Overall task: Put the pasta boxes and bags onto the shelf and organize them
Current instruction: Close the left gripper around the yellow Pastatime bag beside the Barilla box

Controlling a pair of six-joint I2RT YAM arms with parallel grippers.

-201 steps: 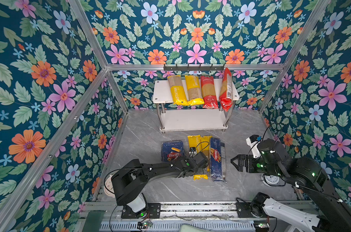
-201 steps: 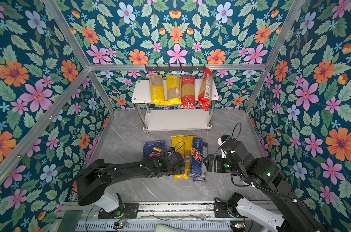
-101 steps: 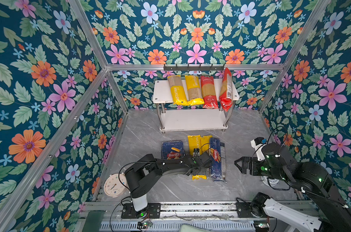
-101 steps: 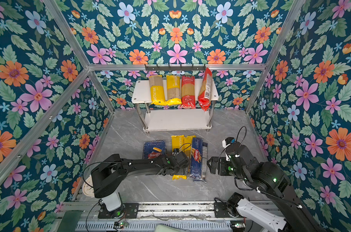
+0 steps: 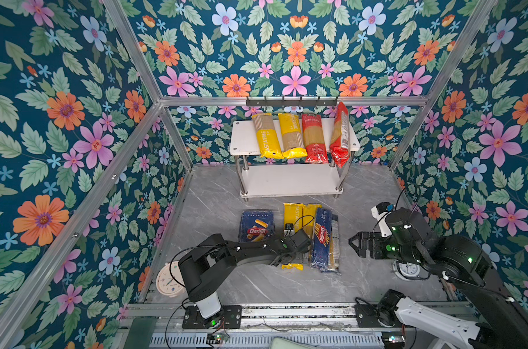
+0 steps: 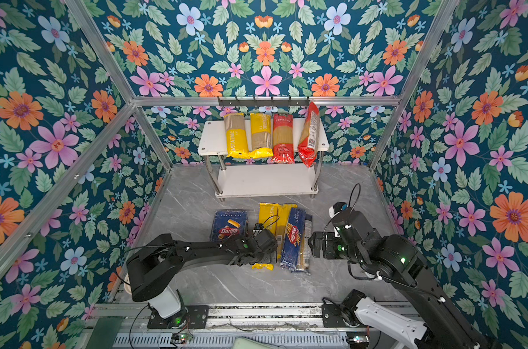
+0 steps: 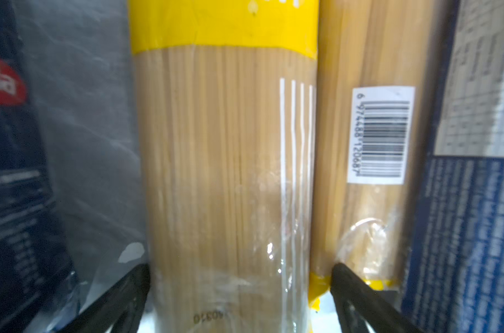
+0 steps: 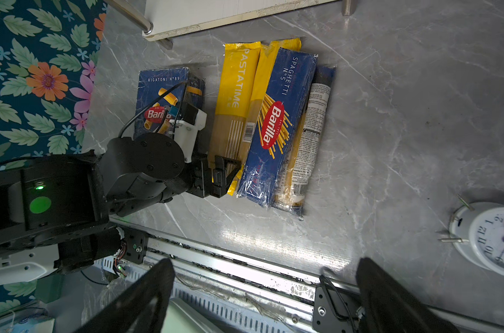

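Note:
The shelf [image 5: 247, 139] [image 6: 211, 139] stands at the back with two yellow and two red bags across its top board; its lower board is bare. On the table lie the blue Barilla pasta box [image 5: 256, 225] [image 8: 158, 86], two yellow bags [image 5: 291, 214] [image 5: 310, 214], a blue Barilla bag [image 5: 322, 238] [image 8: 276, 121] and a clear bag [image 5: 334, 238]. My left gripper [image 7: 240, 268] [image 8: 224, 170] is open, its fingers on either side of the left yellow bag [image 7: 227, 144] near its front end. To the right of the bags hangs my right gripper [image 5: 354, 244] [image 8: 265, 263], open and empty.
A black hook rail [image 5: 291, 101] runs above the shelf. A pale pink clock [image 5: 169, 279] lies front left beside the left arm's base. A white clock [image 8: 493, 239] lies under the right arm. Flowered walls close in three sides; a metal rail [image 5: 286, 311] runs along the front.
The left arm's elbow has swung right, uncovering the pink clock, and its gripper has settled low over the yellow bag's front end. The right gripper has drifted slightly right.

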